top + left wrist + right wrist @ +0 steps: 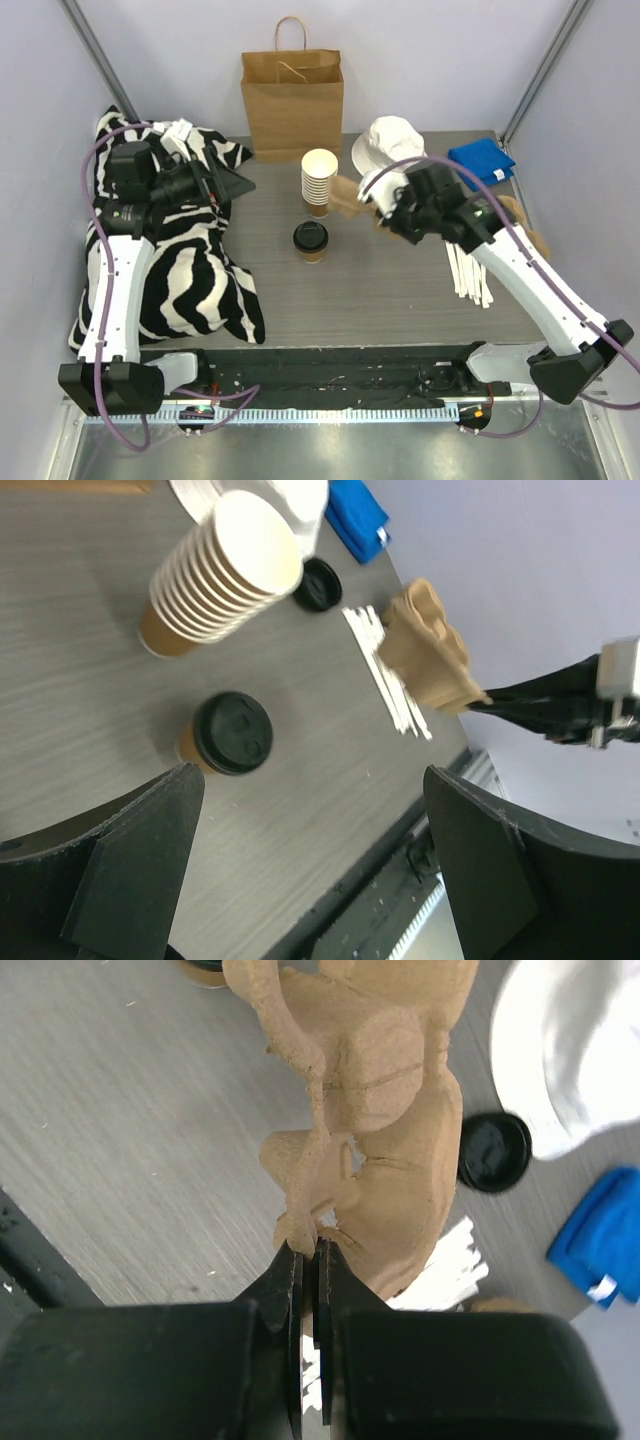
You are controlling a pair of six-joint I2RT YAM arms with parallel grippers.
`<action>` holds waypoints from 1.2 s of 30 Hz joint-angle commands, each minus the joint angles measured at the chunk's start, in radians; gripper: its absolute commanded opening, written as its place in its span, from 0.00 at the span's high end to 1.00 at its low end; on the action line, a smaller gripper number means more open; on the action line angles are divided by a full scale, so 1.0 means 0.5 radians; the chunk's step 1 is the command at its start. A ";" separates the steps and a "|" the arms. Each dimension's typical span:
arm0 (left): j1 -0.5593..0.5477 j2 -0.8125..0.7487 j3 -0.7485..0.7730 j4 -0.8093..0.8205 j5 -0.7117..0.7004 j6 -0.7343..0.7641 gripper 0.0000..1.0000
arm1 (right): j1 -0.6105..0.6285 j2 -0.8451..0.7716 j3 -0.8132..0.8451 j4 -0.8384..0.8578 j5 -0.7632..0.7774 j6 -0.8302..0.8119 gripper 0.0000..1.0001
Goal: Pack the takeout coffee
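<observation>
While right fingers (pixel 290 1295) pinch the carrier (pixel 385 1090), left fingers (pixel 130 870) gape — cup stack (pixel 319 180) beside coffee (pixel 310 240).

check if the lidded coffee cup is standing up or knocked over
Upright: the takeout coffee stands on its base on the table, its black lid on and facing up.

Cropped by the right wrist view's top edge: pulp cup carrier (pixel 370 1070), white hat (pixel 570 1050) upper right, sliver of takeout coffee (pixel 203 965) upper left.
</observation>
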 commanded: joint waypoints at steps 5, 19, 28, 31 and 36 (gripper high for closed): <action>-0.226 -0.080 -0.147 -0.114 -0.053 0.122 0.05 | 0.743 -0.020 -0.190 0.171 0.403 -0.052 0.99; 0.154 0.187 0.242 -0.182 -0.338 0.054 0.02 | 1.189 0.507 -0.617 0.870 0.682 0.208 0.99; 0.154 0.487 0.567 0.100 -0.887 0.039 0.00 | 1.321 0.756 -0.672 1.005 0.857 0.399 0.70; 0.151 0.647 0.711 0.241 -0.903 -0.040 0.00 | 1.321 0.747 -0.666 0.993 0.854 0.411 0.47; 0.124 0.948 1.009 0.447 -0.930 -0.129 0.00 | 1.315 0.640 -0.553 0.840 0.625 0.414 0.30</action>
